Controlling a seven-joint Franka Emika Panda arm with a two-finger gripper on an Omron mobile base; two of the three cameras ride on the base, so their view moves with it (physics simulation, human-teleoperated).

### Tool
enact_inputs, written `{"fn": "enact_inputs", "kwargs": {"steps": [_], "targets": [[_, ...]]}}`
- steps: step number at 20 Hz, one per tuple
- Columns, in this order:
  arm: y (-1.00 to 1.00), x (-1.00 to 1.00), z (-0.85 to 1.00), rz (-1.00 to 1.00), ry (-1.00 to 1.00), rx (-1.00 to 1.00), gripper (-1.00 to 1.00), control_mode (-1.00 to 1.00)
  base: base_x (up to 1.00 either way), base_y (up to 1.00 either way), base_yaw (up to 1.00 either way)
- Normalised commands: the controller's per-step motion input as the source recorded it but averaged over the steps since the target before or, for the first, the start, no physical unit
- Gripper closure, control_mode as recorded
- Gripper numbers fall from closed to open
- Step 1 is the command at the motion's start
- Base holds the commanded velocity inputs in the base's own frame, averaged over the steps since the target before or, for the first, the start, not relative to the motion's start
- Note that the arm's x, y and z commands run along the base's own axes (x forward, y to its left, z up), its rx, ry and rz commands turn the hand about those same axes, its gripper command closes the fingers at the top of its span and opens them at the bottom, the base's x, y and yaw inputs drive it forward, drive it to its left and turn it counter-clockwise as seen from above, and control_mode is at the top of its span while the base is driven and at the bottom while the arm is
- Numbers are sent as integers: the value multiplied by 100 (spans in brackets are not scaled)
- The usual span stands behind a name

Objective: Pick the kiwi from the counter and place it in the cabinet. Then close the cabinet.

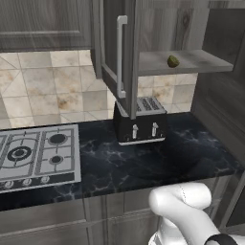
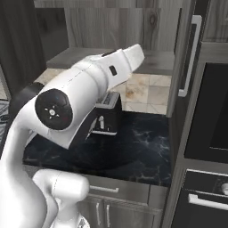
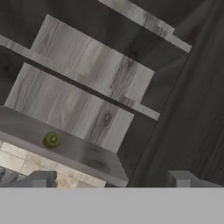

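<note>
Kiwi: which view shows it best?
Left base view: the kiwi sits unobstructed on the cabinet shelf. The hand view also shows it, tilted and larger. In the right base view the arm covers that spot.

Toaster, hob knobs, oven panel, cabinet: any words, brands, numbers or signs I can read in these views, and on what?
No readable text in any view.
Toaster: two white levers on its front, no brand or lettering.
Hob: knobs along its front edge, any markings too small to read.
Oven: a round knob on its lower panel, no legible label.
Cabinet doors and shelf: plain wood grain, and the kiwi has no sticker.
</note>
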Motion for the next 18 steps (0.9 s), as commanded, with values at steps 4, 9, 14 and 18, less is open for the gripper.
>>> {"fn": "enact_inputs", "kwargs": {"steps": [4, 9, 14, 18], "targets": [[-25, -98, 0, 2, -21, 0, -100, -100, 0, 0, 0], [-36, -65, -4, 1, -2, 0, -100, -100, 0, 0, 0], [-30, -22, -5, 7, 0, 0, -100, -100, 0, 0, 0], [-52, -21, -11, 23, 0, 0, -100, -100, 0, 0, 0]]}}
